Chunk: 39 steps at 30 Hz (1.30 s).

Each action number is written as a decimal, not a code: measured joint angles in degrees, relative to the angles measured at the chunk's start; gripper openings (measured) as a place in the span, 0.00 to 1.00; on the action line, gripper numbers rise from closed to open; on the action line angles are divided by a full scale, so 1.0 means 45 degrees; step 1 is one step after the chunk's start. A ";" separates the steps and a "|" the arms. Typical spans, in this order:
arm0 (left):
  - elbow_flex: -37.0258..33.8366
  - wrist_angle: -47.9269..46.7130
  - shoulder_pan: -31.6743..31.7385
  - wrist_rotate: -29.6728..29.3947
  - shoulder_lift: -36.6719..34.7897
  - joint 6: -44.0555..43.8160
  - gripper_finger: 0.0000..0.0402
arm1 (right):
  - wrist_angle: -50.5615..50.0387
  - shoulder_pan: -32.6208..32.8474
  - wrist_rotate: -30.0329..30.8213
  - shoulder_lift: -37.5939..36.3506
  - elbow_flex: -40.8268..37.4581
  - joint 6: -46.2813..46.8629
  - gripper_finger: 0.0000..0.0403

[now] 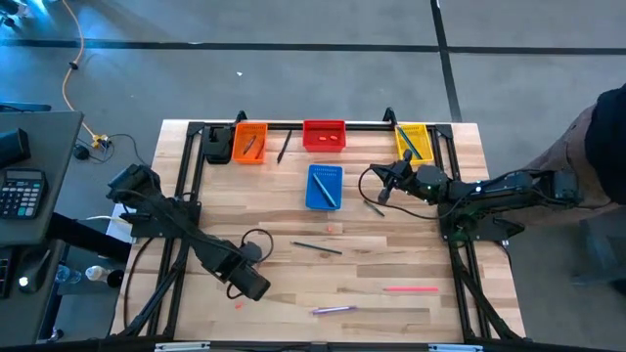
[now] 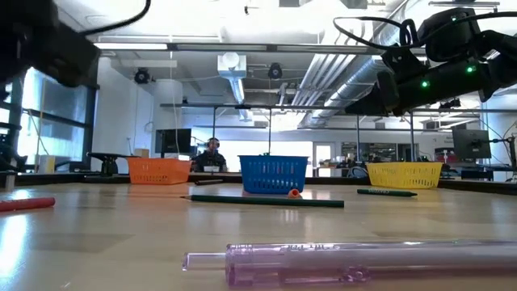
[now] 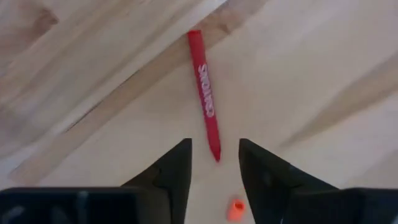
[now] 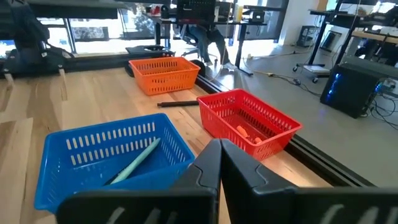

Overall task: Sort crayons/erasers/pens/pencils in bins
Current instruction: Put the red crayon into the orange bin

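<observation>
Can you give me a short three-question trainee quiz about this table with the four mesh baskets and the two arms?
1. True or false: the left gripper stands open over a red wax crayon lying on the wooden table.
2. Which plastic mesh basket holds a long teal pen? A orange basket, B blue basket, C red basket.
3. Fill in: the right gripper is ____.

Key: 1 true; 2 B; 3 shut.
</observation>
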 joint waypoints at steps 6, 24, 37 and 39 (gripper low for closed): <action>0.0000 0.0262 0.0222 -0.0168 0.0694 0.0005 0.33 | 0.0100 0.0002 0.0000 0.0032 0.0000 0.0000 0.00; 0.0000 0.0048 0.0354 -0.0739 0.0872 0.0476 0.26 | 0.0102 -0.0001 0.0000 0.0044 0.0000 0.0000 0.00; 0.0053 0.0565 0.0354 -0.0774 0.1665 0.0481 0.27 | 0.0097 0.0002 0.0000 0.0044 0.0000 -0.0068 0.00; 0.0053 0.0568 0.0357 -0.0771 0.1670 0.0594 0.26 | 0.0101 -0.0003 0.0000 0.0044 0.0000 -0.0068 0.00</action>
